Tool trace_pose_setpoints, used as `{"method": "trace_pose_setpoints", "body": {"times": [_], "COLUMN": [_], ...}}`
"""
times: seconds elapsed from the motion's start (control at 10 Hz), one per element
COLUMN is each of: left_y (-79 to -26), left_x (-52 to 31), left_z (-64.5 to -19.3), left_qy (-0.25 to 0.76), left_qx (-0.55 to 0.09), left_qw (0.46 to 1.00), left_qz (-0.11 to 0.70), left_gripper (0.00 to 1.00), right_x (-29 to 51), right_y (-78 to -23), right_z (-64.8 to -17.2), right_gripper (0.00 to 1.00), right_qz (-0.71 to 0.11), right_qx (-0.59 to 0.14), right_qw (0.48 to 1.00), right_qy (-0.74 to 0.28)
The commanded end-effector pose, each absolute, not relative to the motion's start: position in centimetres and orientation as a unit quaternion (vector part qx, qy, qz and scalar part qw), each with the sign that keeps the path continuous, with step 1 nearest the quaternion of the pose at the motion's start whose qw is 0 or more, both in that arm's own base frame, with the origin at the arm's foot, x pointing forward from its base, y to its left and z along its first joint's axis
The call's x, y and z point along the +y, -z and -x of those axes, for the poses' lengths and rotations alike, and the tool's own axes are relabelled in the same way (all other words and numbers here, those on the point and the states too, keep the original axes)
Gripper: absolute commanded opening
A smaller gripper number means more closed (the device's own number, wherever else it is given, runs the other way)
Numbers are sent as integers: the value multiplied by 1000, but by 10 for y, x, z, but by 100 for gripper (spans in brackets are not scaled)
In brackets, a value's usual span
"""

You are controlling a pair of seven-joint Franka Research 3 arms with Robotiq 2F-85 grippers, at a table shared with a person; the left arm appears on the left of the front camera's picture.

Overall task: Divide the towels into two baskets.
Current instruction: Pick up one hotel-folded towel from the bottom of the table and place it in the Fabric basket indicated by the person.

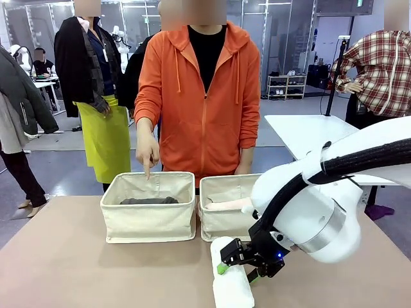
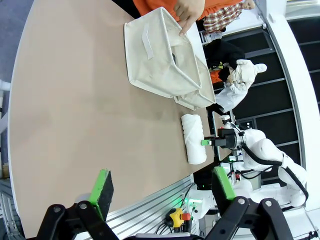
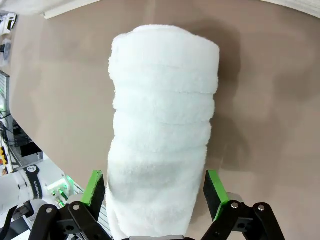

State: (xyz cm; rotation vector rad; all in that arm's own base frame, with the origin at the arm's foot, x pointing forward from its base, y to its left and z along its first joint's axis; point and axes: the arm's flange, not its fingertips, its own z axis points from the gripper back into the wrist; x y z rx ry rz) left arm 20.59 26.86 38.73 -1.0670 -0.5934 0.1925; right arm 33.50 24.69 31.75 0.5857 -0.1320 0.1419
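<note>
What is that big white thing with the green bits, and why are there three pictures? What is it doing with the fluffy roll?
The big white thing is a robot arm. At its end sits the right gripper, a claw with two green-padded fingers. One picture is taken from across the table, looking at a person in an orange hoodie. The other two come from small cameras on the robot's wrists, so they look tilted.

On the brown table stand two cream baskets. The left basket has a dark grey towel inside, and the person's hand points into it. The right basket holds a pale pink towel.

The fluffy roll is a white towel lying on the table. The right gripper is open with a finger on each side of it, not squeezing. The left gripper is open and holds nothing.
</note>
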Motion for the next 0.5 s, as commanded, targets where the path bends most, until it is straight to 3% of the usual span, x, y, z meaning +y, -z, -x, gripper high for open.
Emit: {"method": "trace_pose_setpoints", "body": {"times": [0.0,0.2,0.4], "left_y": [-389,-389,-389], "left_x": [269,269,269], "left_z": [-202,-202,-202], "left_qy": [-86,-86,-86], "left_qx": [-280,-280,-280], "left_qw": [813,813,813], "left_qz": [503,503,503], "left_gripper": [100,100,100], "right_x": [262,270,276], "right_y": [-310,-304,-298], "right_z": [-327,-327,-330], "right_gripper": [100,96,76], "right_qz": [-287,-280,-265], "right_qx": [-79,-86,-92], "right_qw": [953,954,956], "right_qy": [-61,-68,-80]}}
